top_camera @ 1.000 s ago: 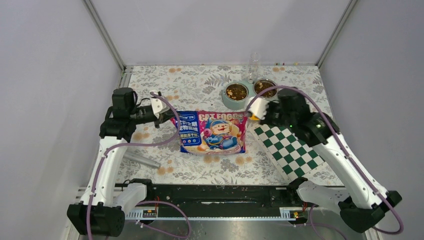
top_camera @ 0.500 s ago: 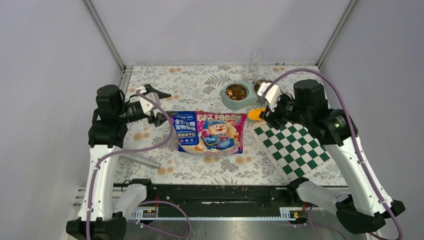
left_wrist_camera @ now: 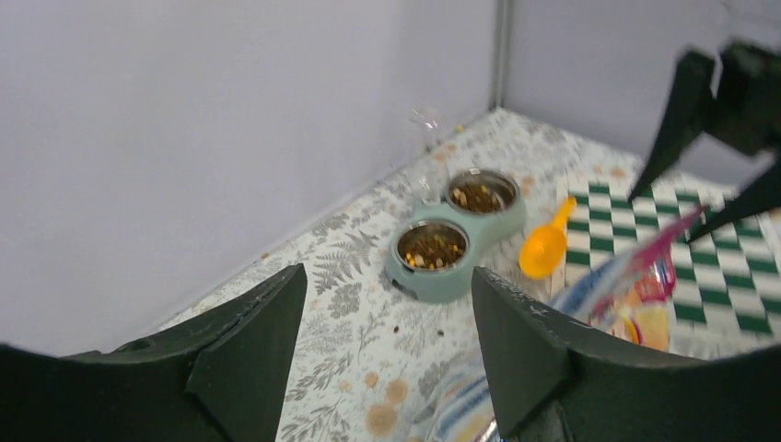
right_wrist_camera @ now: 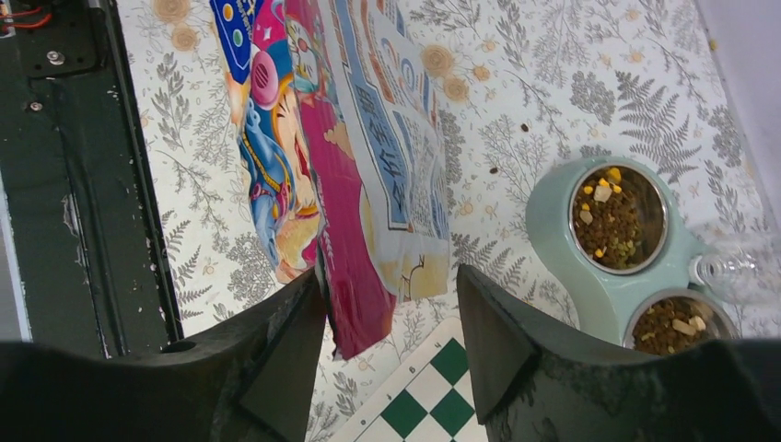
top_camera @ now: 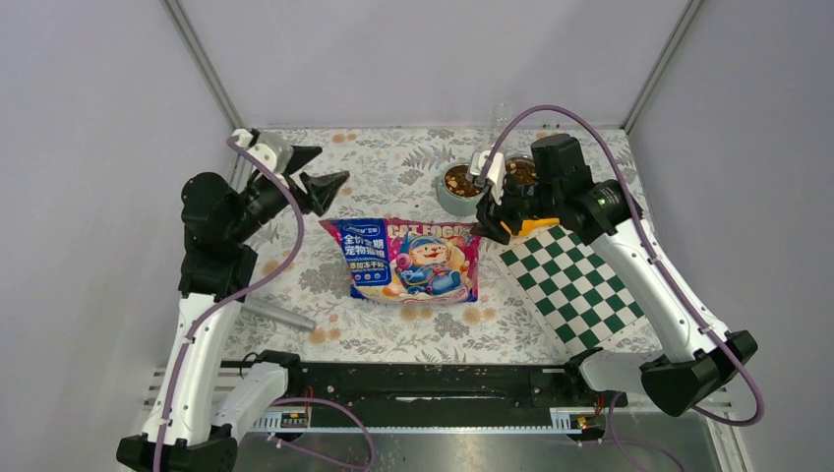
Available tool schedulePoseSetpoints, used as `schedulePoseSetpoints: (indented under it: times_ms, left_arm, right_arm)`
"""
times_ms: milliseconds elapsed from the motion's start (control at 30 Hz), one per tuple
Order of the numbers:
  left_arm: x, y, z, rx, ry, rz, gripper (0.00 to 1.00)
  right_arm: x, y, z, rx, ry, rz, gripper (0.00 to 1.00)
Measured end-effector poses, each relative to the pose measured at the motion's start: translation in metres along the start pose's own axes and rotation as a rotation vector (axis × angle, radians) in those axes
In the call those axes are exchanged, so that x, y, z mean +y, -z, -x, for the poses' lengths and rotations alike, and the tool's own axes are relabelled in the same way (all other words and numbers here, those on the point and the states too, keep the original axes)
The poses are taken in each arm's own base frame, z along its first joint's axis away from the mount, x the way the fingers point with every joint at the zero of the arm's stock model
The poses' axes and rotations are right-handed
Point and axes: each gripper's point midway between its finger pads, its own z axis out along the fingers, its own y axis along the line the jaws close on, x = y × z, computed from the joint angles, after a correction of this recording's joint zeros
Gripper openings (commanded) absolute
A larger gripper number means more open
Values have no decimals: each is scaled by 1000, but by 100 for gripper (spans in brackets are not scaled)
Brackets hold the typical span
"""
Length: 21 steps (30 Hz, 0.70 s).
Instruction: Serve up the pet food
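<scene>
The pet food (top_camera: 464, 181) fills both steel cups of a pale green double bowl (top_camera: 445, 200) at the back of the table. The same kibble (left_wrist_camera: 431, 249) shows in the left wrist view, and the pet food (right_wrist_camera: 611, 216) shows beside the bowl rim (right_wrist_camera: 553, 221). An orange scoop (left_wrist_camera: 545, 247) lies free next to the bowl, and only part of that scoop (top_camera: 536, 227) shows under the right arm from above. The printed bag (top_camera: 408, 259) stands upright mid-table. My left gripper (top_camera: 332, 164) hangs open, raised left of the bag. My right gripper (top_camera: 492, 224) is open and empty above the bag's right end (right_wrist_camera: 368, 304).
A green-and-white checkerboard mat (top_camera: 580, 285) lies right of the bag. A clear bottle (top_camera: 500, 123) stands behind the bowl. A grey tube (top_camera: 278, 315) lies at the front left. A few stray pellets (right_wrist_camera: 494, 169) dot the floral cloth. Walls close in the left, right and back.
Both grippers have opened. The left one let go of the bag's left edge and swung up and back. The right one shifted left, and the orange scoop still lies beside the bowl.
</scene>
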Motion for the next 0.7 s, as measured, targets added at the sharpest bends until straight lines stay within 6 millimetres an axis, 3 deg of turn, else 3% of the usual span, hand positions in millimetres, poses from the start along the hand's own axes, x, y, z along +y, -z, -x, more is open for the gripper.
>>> schedulePoseSetpoints:
  times_ms: [100, 133, 267, 433, 567, 700]
  left_arm:
    - [14, -1, 10, -57, 88, 97, 97]
    - [18, -2, 13, -74, 119, 125, 99]
    - [27, -2, 19, -89, 200, 182, 99]
    - [28, -7, 32, -84, 231, 171, 99]
    - [16, -15, 26, -61, 254, 98, 99]
    - [-19, -30, 16, -17, 265, -52, 95]
  right_arm:
    - [1, -6, 2, -12, 10, 24, 52]
    - [2, -7, 3, -17, 15, 31, 48]
    - [6, -12, 7, -30, 42, 52, 37]
    - [11, -20, 6, -25, 53, 76, 37]
    - [12, -27, 3, -13, 62, 91, 14]
    - [10, -30, 0, -3, 75, 91, 0]
